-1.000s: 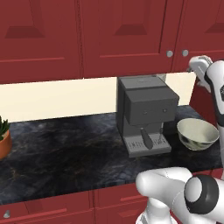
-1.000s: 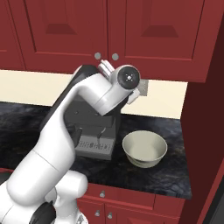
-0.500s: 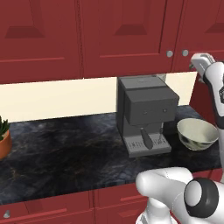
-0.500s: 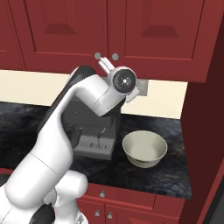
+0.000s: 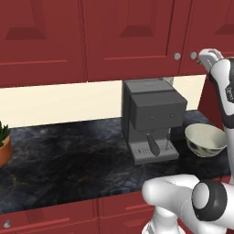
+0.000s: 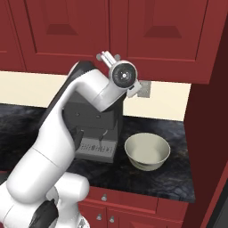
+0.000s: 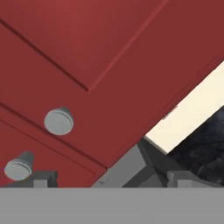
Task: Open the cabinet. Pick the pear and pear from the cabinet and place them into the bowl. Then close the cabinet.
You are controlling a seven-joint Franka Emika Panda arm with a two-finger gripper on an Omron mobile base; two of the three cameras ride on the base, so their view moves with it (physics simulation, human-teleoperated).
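The gripper (image 6: 107, 57) was wide open and held nothing, raised close to the two knobs (image 7: 58, 121) of the cabinet (image 5: 132, 36), whose doors were shut. The bowl (image 6: 147, 151) stood on the counter (image 5: 68, 160), just right of the coffee machine (image 5: 151, 119)

No readable text, labels or numbers anywhere in the scene.

The coffee machine (image 5: 153, 119) shows plain grey faces with no brand name or markings that can be made out; just to its right, the bowl (image 5: 205, 139) carries dark patterned marks on its outer side, but they form no letters or digits. Above the coffee machine, the cabinet (image 5: 137, 36) doors are bare red panels with plain round knobs (image 7: 58, 121), unmarked. A faint dark mark on the arm's white link (image 5: 227, 93) to the right of the machine is too small to read.
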